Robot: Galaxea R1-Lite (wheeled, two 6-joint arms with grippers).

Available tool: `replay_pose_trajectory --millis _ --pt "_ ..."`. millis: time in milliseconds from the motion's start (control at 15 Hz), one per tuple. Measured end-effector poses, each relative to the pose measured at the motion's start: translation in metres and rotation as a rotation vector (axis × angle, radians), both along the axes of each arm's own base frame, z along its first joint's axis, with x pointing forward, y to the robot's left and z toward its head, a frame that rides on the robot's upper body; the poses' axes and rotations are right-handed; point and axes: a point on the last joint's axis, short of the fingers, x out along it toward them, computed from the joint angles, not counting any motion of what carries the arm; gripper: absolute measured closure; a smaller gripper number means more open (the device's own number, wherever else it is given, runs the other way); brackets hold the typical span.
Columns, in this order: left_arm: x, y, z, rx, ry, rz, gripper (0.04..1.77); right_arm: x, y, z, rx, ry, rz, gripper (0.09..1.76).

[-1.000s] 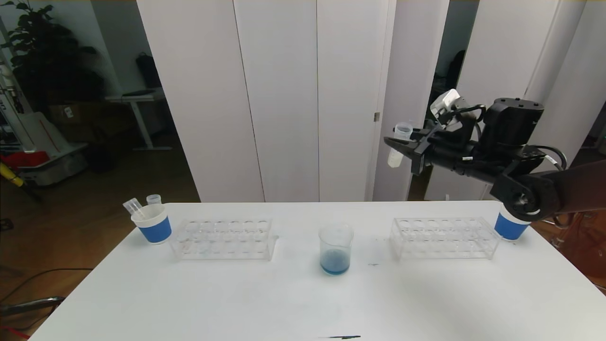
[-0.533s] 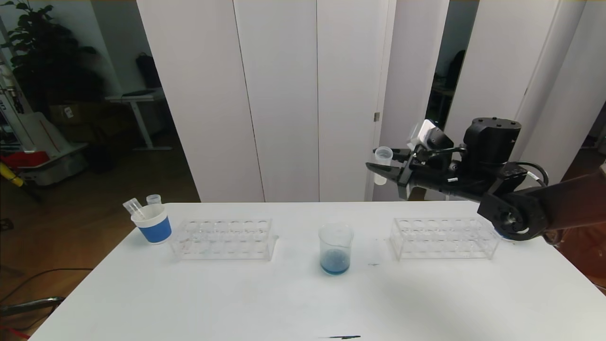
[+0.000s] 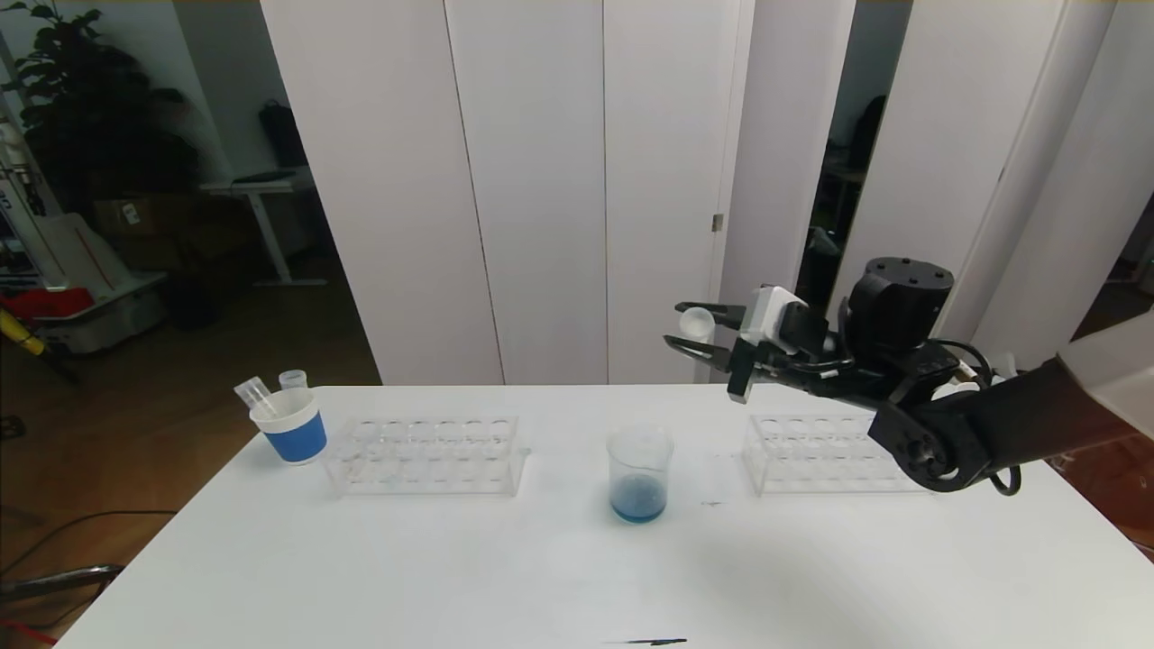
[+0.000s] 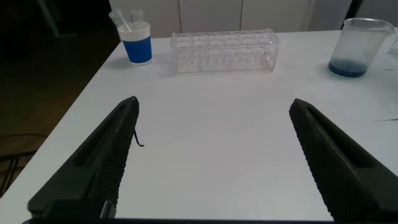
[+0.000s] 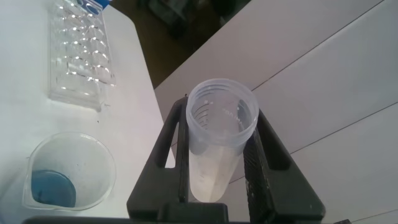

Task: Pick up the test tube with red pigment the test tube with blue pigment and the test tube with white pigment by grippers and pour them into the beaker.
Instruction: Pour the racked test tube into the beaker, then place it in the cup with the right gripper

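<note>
Gripping the test tube with white pigment [image 5: 217,143], right claw [image 3: 696,335] hangs above blue-bottomed beaker [image 3: 639,473]; left claw [image 4: 211,162] wide.

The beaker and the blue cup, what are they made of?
The beaker looks like clear glass or plastic: you can see the blue pigment through its shiny wall. The blue cup looks like paper: matte, white, with a wide blue band around it.

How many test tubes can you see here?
3: two stand in the blue paper cup at the table's left; the right gripper holds one test tube. Others may be hidden.
</note>
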Motion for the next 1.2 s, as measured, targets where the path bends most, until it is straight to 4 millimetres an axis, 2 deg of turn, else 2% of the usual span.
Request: replay_pose_trajectory --millis 267,467,1200 --pt "0.0 0.0 0.0 0.0 0.0 0.0 0.08 0.018 0.009 -0.01 -0.129 -0.084 0.052 1.28" --pt "0.0 0.0 0.0 0.0 0.0 0.0 0.08 0.028 0.015 -0.008 -0.224 -0.171 0.099 1.28" --pt "0.0 0.0 0.0 0.0 0.0 0.0 0.08 0.041 0.02 -0.021 -0.375 -0.446 0.096 1.28"
